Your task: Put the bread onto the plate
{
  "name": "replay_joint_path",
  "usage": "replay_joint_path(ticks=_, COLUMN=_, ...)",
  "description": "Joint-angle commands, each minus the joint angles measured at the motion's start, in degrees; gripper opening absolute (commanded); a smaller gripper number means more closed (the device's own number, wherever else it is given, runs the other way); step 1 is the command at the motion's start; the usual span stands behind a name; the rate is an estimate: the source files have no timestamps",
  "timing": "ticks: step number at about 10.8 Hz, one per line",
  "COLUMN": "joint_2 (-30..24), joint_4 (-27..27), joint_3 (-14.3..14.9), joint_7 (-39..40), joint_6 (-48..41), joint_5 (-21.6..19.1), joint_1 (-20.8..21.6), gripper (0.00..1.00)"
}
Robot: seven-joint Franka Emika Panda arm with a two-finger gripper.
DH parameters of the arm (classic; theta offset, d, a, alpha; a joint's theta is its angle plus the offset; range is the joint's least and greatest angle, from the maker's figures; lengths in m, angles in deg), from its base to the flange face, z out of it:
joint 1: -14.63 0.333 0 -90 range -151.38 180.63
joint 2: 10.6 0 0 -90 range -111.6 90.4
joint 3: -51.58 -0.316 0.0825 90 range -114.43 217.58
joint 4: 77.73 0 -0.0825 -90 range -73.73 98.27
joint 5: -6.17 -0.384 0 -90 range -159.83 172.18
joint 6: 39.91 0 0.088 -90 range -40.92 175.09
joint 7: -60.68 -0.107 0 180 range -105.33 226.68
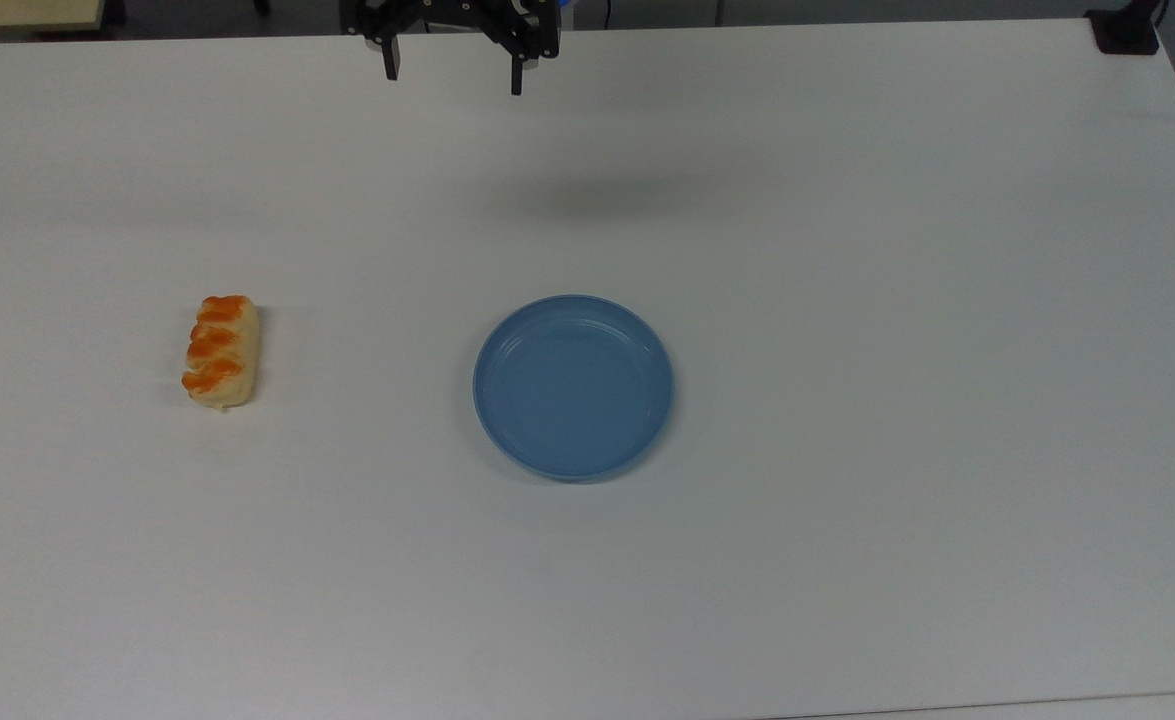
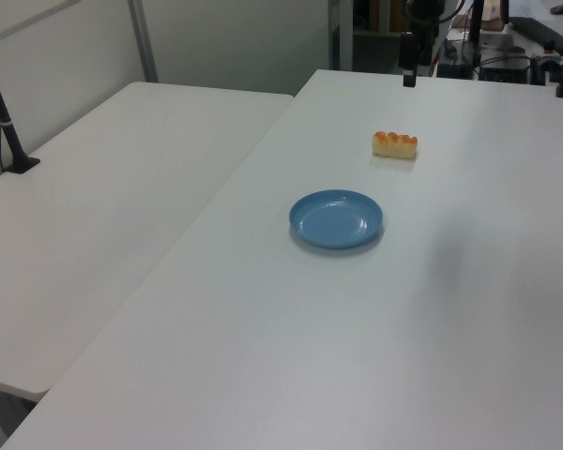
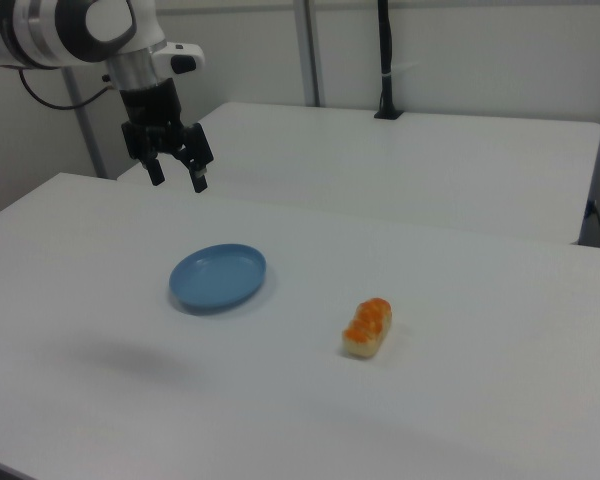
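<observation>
Nothing of the task looks done yet. The white table (image 1: 847,560) takes up nearly the whole top view, and the two task things lie on it well apart from each other. The plate (image 1: 574,388), round and blue, sits just below the centre of the top view with nothing in it; in the right view it lies left of centre (image 3: 218,277), and in the left view at mid frame (image 2: 336,219). The bread (image 1: 221,350) (image 3: 367,327) rests flat on the table at the middle left of the top view, its orange patches facing up; the right view shows it right of centre, lower in frame than the plate. The gripper (image 1: 452,68) hangs at the upper edge of the top view, and in the upper left of the right view (image 3: 177,175) it is clearly raised above the table, its jaws spread wide with nothing between them. So the reach, the grasp, the carry and the release all appear to remain.
</observation>
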Motion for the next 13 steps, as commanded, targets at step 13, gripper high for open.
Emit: replay_joint_path(ticks=13, joint_2=2.9, joint_4=0.9, joint_3=0.8, joint_7=8.2, joint_6=3.3, joint_5=-1.1, joint_1=-7.6, gripper=1.00)
